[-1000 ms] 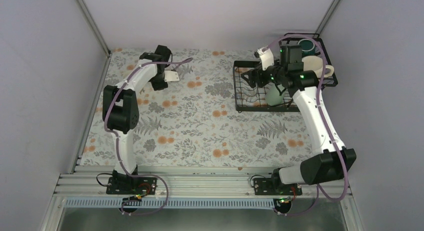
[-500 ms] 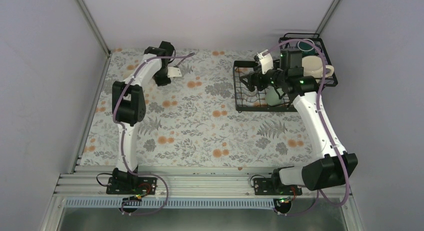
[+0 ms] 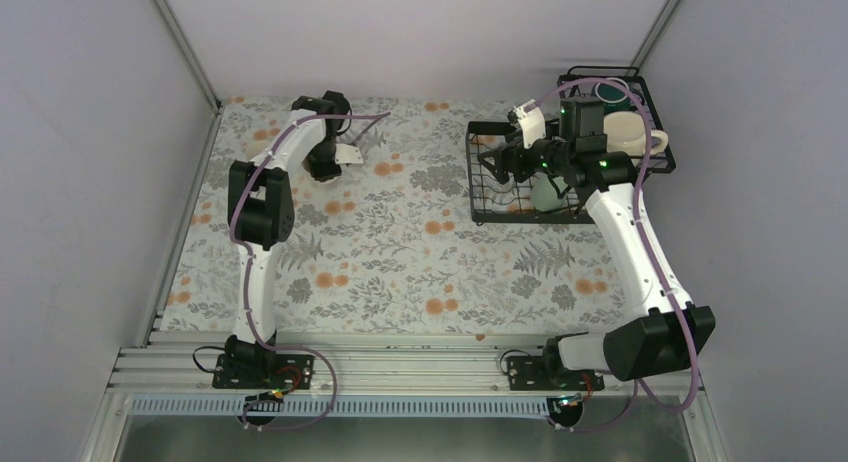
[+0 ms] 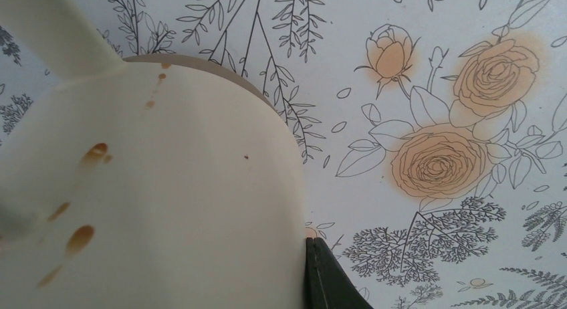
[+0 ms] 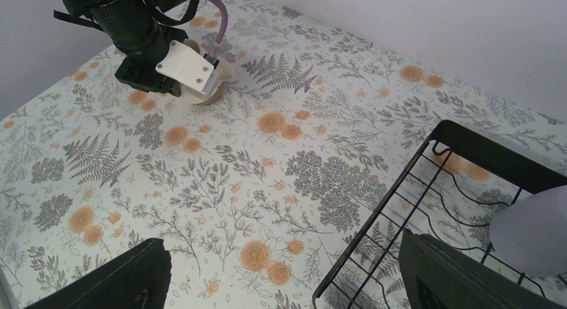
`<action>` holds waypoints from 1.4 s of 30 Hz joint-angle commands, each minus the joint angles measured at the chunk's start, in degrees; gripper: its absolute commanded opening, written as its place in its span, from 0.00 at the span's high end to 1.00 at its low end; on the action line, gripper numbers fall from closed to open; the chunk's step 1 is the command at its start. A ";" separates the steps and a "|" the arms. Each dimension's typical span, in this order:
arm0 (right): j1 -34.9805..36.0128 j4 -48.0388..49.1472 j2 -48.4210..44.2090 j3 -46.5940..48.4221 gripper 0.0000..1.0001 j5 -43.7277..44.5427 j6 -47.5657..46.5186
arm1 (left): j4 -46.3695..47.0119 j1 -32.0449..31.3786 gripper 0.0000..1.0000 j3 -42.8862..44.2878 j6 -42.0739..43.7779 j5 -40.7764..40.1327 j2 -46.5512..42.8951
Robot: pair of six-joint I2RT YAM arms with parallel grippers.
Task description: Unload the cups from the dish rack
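Two robot arms work a flowered tablecloth (image 3: 400, 252) with a black wire dish rack (image 3: 471, 177) at its far right corner; the left gripper (image 3: 328, 165) is well to the left of the rack, near the table's far edge, clamped tight on a pale yellow mug (image 4: 154, 188); the left wrist view shows one dark finger (image 4: 327, 275) pressed against the mug's side, brownish spots on its wall and its handle jutting up and to the left; whether the mug's base touches the cloth cannot be told.

The right gripper (image 5: 281, 255) hangs over the rack's left end, above the tray with the plate slots; its two black fingers (image 5: 120, 279) stand wide apart with nothing between them, only cloth and the rack's corner below.

Inside the rack, a dark green mug (image 3: 612, 88) sits at the far end of the raised basket, on the rack's right side; a cream mug (image 3: 628, 132) sits just in front of it in the same basket, its handle pointing towards the rack's right rim; a mint-green tumbler (image 3: 547, 194) stands in the tray part near the rack's front rail, partly hidden under the right arm; the same tumbler (image 5: 535, 229) shows at the edge of the right wrist view, inside the tray's wires.
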 commanded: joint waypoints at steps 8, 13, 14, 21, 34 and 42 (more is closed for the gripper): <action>-0.35 1.74 -0.59 -0.60 0.12 0.00 -0.40 | -0.53 -0.35 0.98 0.57 -0.44 -3.47 0.65; -0.38 1.39 -0.39 -0.32 0.11 -0.11 -0.28 | -1.53 -0.49 0.98 3.66 -1.24 -4.25 1.58; -0.37 1.32 -0.41 -0.34 0.11 -0.14 -0.25 | -1.66 -0.48 0.97 4.00 -1.29 -4.16 1.70; -0.32 1.56 -1.06 -0.83 0.11 0.16 -0.33 | -2.60 -1.57 0.92 5.84 -2.07 -4.54 1.34; -0.31 0.48 0.37 1.77 0.09 7.38 -0.37 | -5.03 -1.76 0.74 8.59 -3.11 -5.54 -1.85; -0.33 0.15 10.78 3.64 0.04 30.21 -3.92 | -4.67 -4.27 0.31 15.29 -5.38 -5.53 -10.75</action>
